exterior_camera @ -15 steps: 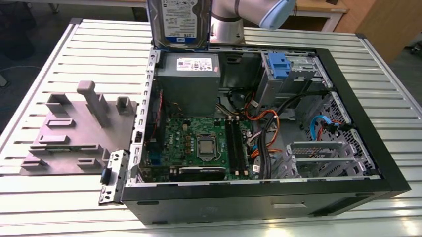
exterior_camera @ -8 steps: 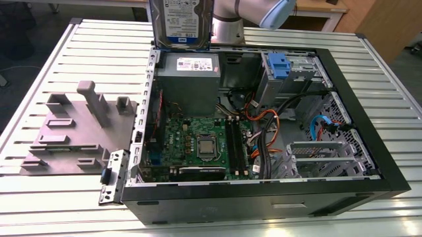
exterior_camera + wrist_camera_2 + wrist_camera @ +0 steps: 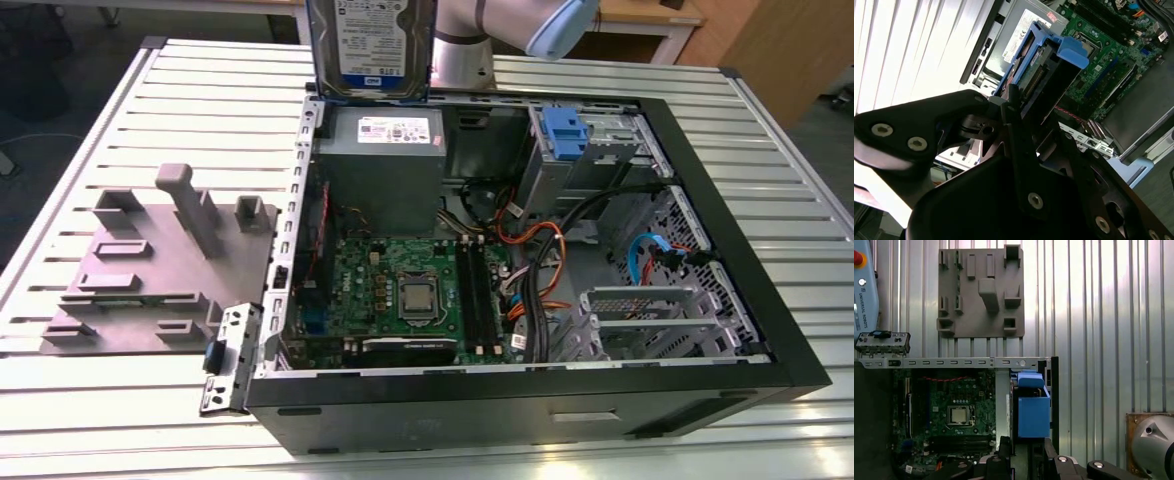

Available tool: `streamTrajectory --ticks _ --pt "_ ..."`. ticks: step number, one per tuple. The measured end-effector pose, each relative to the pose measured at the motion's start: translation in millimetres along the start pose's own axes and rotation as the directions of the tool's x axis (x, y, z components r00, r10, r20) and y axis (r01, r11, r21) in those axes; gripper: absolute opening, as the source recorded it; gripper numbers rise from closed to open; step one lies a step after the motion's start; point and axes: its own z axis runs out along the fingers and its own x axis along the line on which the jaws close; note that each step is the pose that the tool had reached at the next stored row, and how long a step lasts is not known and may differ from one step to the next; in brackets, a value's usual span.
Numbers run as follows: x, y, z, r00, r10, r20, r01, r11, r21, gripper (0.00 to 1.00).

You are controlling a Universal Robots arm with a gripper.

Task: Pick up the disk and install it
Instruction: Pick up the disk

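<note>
My gripper (image 3: 1019,107) is holding the disk (image 3: 1046,75), jaws closed on it, upright, likely so its blue rails suit a bay. In the exterior view it is hanging at twelve o'clock from the power supply (image 3: 380,165), above the open case (image 3: 534,400).

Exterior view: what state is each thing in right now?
disk: held upright in the air, not installed.
gripper: shut on the disk.
computer case: lying on its side, side panel off, interior exposed.
</note>
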Motion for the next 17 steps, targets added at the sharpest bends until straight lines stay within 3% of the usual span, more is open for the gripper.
streamTrajectory --ticks 3,8,17 --pt "0.0 -0.1 0.0 1.0 0.0 0.0 0.0 1.0 -0.0006 0.35" --pt "0.0 0.0 0.0 1.0 0.0 -0.0002 0.0 1.0 -0.0076 0.35" --pt "0.0 0.0 0.0 1.0 0.0 -0.0001 0.0 1.0 -0.0079 0.35"
